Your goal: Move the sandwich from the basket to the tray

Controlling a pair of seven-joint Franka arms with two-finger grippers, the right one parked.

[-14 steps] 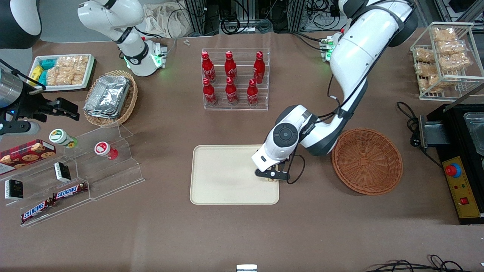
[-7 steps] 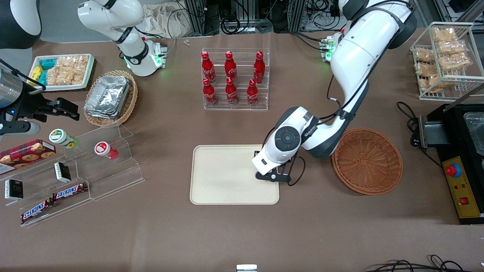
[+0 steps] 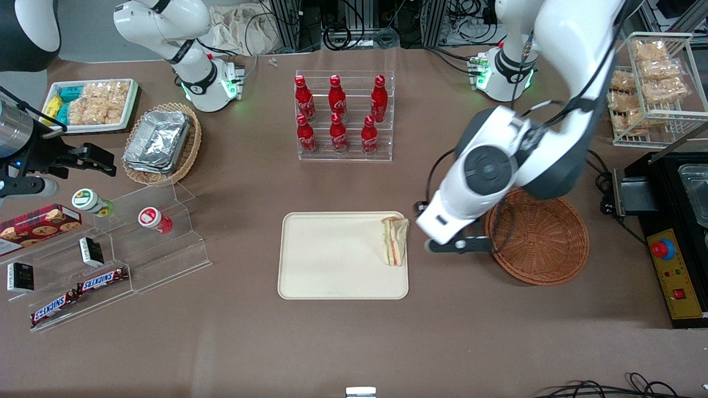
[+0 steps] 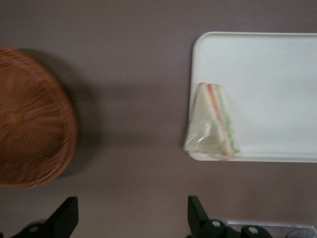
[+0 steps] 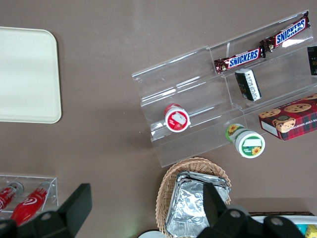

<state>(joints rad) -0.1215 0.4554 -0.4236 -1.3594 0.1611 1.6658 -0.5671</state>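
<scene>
The sandwich (image 3: 395, 240), a white wedge with orange, pink and green layers, lies on the cream tray (image 3: 326, 260) at the tray's edge nearest the basket; it also shows in the left wrist view (image 4: 213, 124) on the tray (image 4: 267, 84). The round reddish-brown basket (image 3: 539, 237) is empty; its rim shows in the left wrist view (image 4: 34, 119). My left gripper (image 3: 458, 245) hangs open and empty above the bare table between tray and basket, raised well above both; in the left wrist view the gripper (image 4: 131, 218) has its fingers spread wide.
An acrylic rack of red cola bottles (image 3: 343, 116) stands farther from the front camera than the tray. A wire rack of snack bags (image 3: 647, 83) and a black machine (image 3: 675, 232) sit at the working arm's end. Acrylic shelves with snacks (image 3: 110, 249) lie toward the parked arm's end.
My left gripper has let go of the sandwich, risen, and moved off the tray toward the basket. The sandwich now lies in plain view on the tray.
</scene>
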